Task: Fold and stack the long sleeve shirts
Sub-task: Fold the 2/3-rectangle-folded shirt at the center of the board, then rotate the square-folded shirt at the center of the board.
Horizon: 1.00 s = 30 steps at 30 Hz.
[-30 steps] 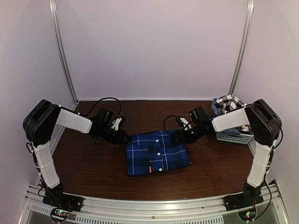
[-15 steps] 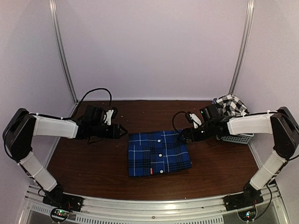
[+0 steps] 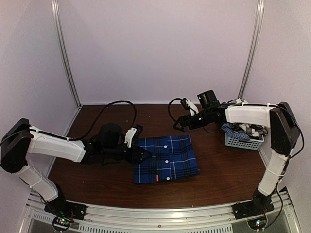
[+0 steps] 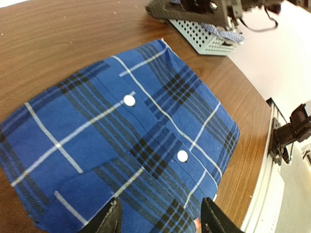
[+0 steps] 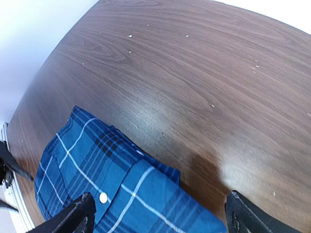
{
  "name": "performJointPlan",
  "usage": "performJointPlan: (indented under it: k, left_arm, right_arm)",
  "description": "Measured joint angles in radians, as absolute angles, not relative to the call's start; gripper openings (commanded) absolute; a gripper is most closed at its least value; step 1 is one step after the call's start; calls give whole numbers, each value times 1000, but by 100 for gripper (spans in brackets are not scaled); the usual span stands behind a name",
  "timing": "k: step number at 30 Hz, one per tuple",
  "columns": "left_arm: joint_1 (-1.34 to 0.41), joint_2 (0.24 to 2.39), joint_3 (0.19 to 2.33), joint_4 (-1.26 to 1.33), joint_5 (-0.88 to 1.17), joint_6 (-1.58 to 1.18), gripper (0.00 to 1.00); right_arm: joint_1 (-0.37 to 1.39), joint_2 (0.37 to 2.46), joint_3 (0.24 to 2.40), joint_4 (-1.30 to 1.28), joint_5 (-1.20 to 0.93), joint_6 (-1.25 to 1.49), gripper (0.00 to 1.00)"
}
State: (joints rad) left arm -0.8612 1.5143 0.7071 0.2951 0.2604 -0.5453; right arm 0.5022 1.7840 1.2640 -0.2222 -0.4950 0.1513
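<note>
While the folded blue plaid shirt [image 3: 165,158] lies flat at frame centre, the left gripper [image 3: 145,155], jaws parted and empty, sits at its left edge. The right gripper [image 3: 179,125], spread wide and empty, hangs over bare table [image 3: 146,116] beyond its upper right corner.

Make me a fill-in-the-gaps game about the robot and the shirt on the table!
The folded shirt on the table is ___ plaid.
Its buttons are ___.
The mesh basket stands by the robot's ___ arm.
The left hand and the right hand are both open and hold ___.
Missing words: blue; white; right; nothing.
</note>
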Motion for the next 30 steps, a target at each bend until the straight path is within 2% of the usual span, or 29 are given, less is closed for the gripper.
performJointPlan:
  k: [9,13,16,19,22,30]
  left_arm:
    - [-1010,1695,751,286,192,-495,55]
    - [-1038,1704,752,263,157,-474,55]
    - [-1041,1704,752,255,134,-465,55]
    - [-1041,1703,751,233,105,-456,55]
    - [-1041,1700,751,205,81,-442,55]
    - [-1037,1644,751,94,-33,-420,57]
  right_arm:
    - [503,1992,1386,-285,-618,75,97]
    - [502,2045,1422,-316,-661,48,93]
    - [502,2057,1408,-317,-692,35,87]
    - [502,2057,1356,-299,-709,28,79]
    - [502,2045,1289,-258,-725,27,74]
    - [510,1830,943,-73,-715,134,74]
